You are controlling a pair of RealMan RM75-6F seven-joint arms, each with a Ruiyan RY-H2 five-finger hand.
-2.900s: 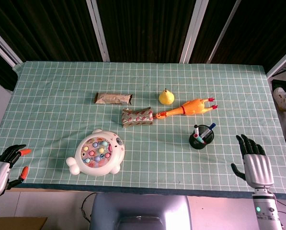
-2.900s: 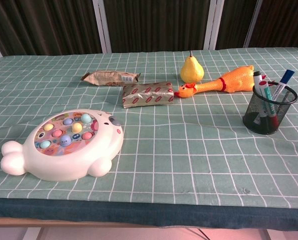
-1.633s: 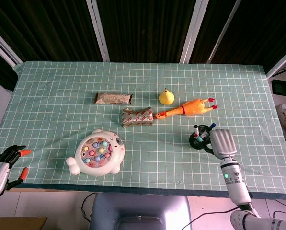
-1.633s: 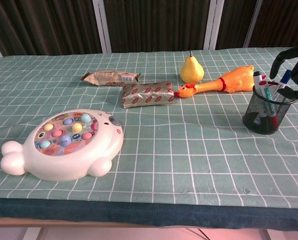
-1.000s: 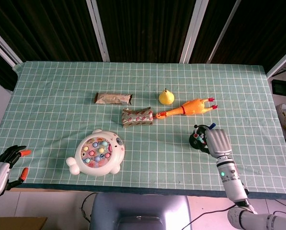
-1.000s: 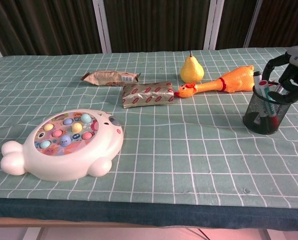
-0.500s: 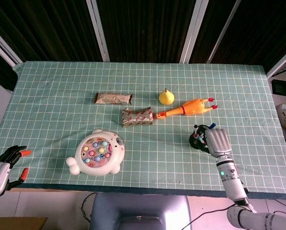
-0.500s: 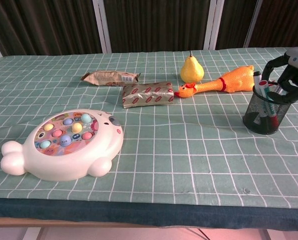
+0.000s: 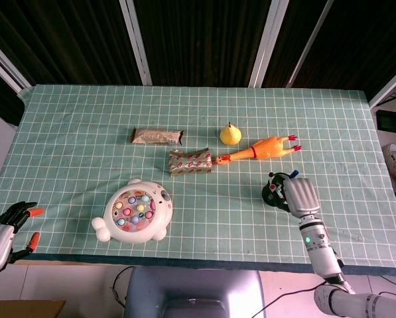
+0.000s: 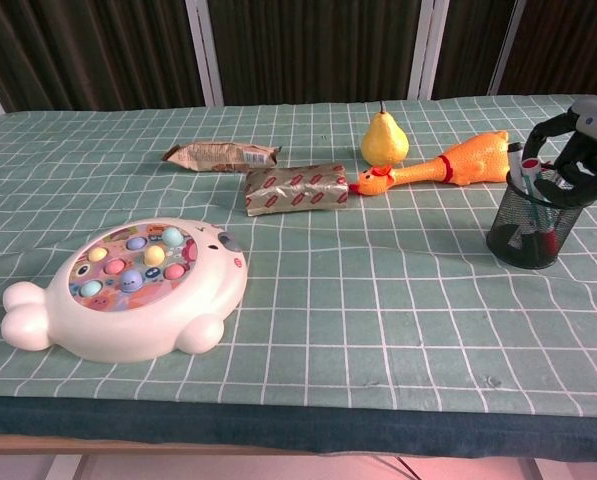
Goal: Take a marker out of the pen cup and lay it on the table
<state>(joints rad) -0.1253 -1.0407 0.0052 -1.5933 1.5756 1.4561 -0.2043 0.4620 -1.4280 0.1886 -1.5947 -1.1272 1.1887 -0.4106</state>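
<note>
**The robot's body: silver shells, black fingers**

The right hand [image 9: 302, 195] has a ribbed, silver-grey back plate, broad and roughly rectangular; in the chest view its fingers [image 10: 544, 130] are black and slender beneath a pale grey shell; the right forearm [image 9: 320, 252] is a light grey cylinder with a small green light near the wrist and a rounded white joint lower down; the left hand [image 9: 5, 228] has the same ribbed silver back, with black fingers [image 9: 15, 211], two of them tipped in orange-red.
</note>
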